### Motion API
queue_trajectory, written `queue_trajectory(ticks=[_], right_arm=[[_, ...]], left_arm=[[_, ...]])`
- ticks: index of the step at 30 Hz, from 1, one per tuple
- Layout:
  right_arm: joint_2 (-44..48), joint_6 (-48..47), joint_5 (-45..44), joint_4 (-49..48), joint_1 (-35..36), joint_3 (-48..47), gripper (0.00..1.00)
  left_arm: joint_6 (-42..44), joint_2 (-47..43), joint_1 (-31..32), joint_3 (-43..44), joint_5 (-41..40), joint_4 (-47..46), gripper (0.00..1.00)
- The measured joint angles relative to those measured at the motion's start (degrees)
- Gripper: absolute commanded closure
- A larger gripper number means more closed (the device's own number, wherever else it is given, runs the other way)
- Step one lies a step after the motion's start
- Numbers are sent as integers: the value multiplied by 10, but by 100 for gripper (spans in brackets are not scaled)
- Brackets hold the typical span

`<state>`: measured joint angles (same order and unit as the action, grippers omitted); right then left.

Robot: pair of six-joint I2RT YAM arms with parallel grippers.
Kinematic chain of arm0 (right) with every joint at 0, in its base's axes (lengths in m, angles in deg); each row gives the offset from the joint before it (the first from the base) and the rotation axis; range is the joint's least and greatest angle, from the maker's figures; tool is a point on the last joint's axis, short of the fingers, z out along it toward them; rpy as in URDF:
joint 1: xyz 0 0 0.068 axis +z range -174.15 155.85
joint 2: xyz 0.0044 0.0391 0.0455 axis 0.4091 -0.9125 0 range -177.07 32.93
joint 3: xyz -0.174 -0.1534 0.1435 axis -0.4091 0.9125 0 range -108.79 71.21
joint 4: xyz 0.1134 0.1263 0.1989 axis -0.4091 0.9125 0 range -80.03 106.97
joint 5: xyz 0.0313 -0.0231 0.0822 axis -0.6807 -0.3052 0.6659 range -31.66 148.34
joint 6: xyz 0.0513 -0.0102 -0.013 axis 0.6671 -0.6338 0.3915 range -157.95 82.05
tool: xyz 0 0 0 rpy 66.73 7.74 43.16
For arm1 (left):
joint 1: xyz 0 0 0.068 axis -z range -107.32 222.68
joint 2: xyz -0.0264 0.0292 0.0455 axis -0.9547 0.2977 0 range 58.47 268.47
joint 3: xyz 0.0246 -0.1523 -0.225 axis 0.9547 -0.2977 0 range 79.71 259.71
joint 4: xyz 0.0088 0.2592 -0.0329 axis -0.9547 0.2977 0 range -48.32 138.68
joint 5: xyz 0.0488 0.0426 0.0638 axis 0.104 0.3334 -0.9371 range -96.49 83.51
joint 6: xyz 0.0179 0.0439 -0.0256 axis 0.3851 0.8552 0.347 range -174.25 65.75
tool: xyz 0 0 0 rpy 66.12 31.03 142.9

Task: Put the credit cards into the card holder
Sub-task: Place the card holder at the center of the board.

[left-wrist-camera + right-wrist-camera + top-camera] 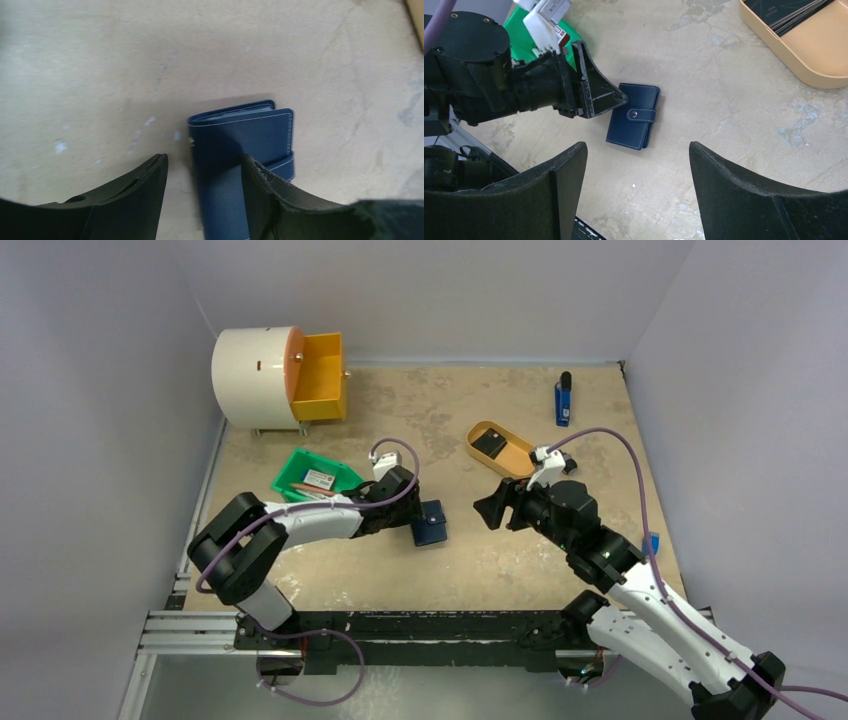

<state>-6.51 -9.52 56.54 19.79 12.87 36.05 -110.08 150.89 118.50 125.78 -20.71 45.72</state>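
Holder [634, 122] snapped shut, flat on table [480, 570]: opening step, cards not loaded.
Left gripper [205, 160] parted, astride holder's edge, not clamping; right gripper [638, 150] wide, empty; tray [804, 65] holds cards [784, 12]. Next probably: unsnap tab, steady holder.

My top camera looks down from behind over the whole surface [500, 570]. Left wrist sits close above the card holder [240, 135]; right wrist, higher up, shares it.
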Motion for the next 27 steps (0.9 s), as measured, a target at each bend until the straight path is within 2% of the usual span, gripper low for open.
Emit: queue_trajectory(ticks=[5, 10, 16, 27], right_arm=[[-1, -5, 0, 2, 0, -7, 24], [-13, -8, 3, 0, 0, -9, 25], [-41, -9, 13, -11, 0, -9, 25], [-47, -10, 13, -12, 0, -17, 26]], left_arm=[[27, -47, 1, 0, -53, 62, 44], [56, -102, 30, 3, -73, 69, 52], [81, -48, 100, 35, -80, 71, 59], [90, -3, 100, 35, -93, 74, 62]])
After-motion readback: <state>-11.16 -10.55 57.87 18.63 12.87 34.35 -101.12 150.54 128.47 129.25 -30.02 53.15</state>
